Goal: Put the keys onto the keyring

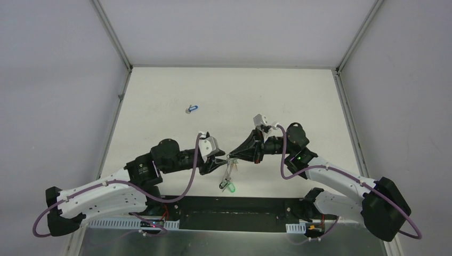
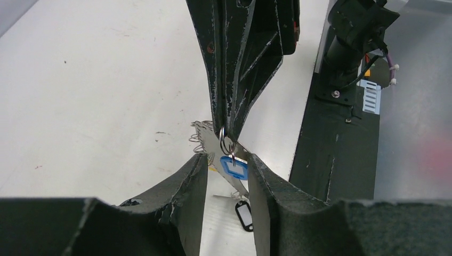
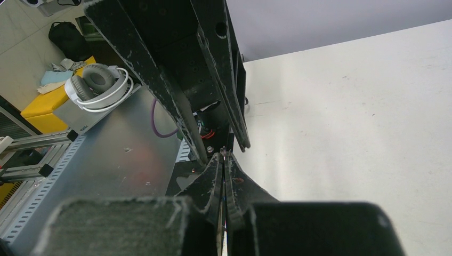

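Top view: the keys (image 1: 228, 180) sit at frame centre, below where the left gripper (image 1: 217, 162) and right gripper (image 1: 232, 156) meet. Their long axis runs down-frame, green tag lowest.
Left wrist view: left gripper spread around a blue-tagged key (image 2: 234, 168). Right gripper pinches the keyring (image 2: 226, 144).
Right wrist view: right gripper pressed together, centre frame.

1. Top external looks down from high behind the near edge, far off, over the whole table (image 1: 160, 96).
2. Left wrist looks along the left gripper (image 2: 227, 160), close up, facing the right gripper (image 2: 226, 133).
3. Right wrist faces the opposite way, equally close.
4. All three share the spot where the grippers meet at the keyring (image 2: 227, 145).
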`<state>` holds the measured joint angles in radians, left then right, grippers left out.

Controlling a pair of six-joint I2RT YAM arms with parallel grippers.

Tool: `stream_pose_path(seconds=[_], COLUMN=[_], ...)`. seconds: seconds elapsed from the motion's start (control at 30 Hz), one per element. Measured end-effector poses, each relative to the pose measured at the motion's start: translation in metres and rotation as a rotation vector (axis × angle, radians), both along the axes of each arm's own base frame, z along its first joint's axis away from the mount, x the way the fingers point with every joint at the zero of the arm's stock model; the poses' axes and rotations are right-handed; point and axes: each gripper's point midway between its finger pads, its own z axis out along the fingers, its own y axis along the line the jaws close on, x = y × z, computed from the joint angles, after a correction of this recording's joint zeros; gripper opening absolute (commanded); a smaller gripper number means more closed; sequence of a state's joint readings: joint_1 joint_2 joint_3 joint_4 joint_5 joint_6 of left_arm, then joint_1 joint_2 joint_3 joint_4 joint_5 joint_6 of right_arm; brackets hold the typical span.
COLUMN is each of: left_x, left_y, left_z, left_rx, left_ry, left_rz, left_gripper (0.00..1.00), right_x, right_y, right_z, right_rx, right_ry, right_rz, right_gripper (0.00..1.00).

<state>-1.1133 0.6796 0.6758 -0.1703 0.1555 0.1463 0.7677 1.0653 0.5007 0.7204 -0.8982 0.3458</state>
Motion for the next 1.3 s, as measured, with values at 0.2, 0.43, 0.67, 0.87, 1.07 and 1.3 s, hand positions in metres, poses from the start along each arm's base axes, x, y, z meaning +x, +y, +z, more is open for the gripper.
stream_pose_path(seconds=[0.2,0.43,0.67,0.87,1.07,1.3], left_x=[0.004,0.005,0.005,0.004,0.003,0.003], left_y=[-0.011,-0.015,-0.014,-0.013,-0.011,-0.003], left_z=[-0.016,-0.014,-0.001,-0.002,-0.004,-0.004], left_rx=[0.037,0.019,-0.033,-0.033,-0.017,0.081], left_ry=[0.056,0.065,0.068,0.073,0.074,0.039], left_rz=[0.005,0.006,0.014,0.014,0.014,0.014], left_gripper=[0.23,0.24,0.01,0.0,0.0,0.0], right_x=[0.0,0.0,0.0,0.001,0.001,0.001], right_y=[0.0,0.0,0.0,-0.001,-0.001,-0.004], right_z=[0.0,0.0,0.0,0.001,0.0,0.007], right_rx=[0.0,-0.001,0.0,0.005,0.002,0.012], right_ry=[0.0,0.001,0.0,-0.015,-0.014,-0.027], right_rz=[0.0,0.0,0.0,-0.006,-0.008,-0.036], right_gripper=[0.0,0.0,0.0,0.0,0.18,0.54])
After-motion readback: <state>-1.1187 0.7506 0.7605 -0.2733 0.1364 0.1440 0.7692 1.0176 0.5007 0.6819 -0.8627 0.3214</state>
